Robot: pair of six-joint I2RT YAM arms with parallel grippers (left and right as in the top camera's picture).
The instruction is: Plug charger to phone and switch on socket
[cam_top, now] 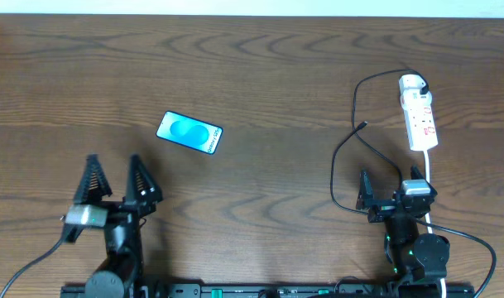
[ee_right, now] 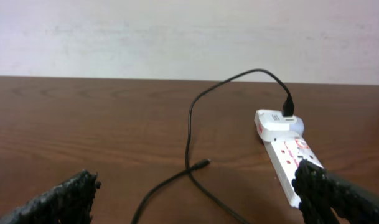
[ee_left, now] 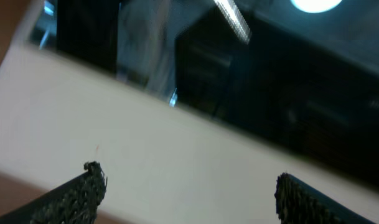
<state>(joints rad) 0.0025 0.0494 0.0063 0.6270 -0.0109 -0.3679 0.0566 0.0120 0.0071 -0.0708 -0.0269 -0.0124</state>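
A dark brown counter [cam_top: 260, 66] with a flowing wood grain and a dull sheen is seen from overhead. The phone [cam_top: 189, 132], a slim rectangle with rounded corners and black edges, is laid flat on the left half of the counter, slightly skewed, its glossy blue-cyan screen turned up.

The power strip [cam_top: 420, 117], a narrow bar of white plastic with red markings, is laid at the far right, its length running from far to near. A smooth white cord [cam_top: 429, 165] is led from its near end toward the right arm. A rounded white plug [cam_top: 411, 82] is seated at the far end of the strip. From it the charger cable [cam_top: 356, 103], thin, black and rubbery, is arched up and to the left, then dropped in loose crossing loops on the counter. Its small connector tip [cam_top: 363, 126] is left lying free on the wood to the left of the strip, well apart from the phone.

The left claw [cam_top: 113, 161] is held wide, nothing between its ridged black fingers, near of the phone. The right claw [cam_top: 391, 184] is likewise spread wide and unloaded, near of the strip, with the cable loops just beside it. The left wrist view is blurred: only a pale wall [ee_left: 177, 149] and dark panels can be made out.
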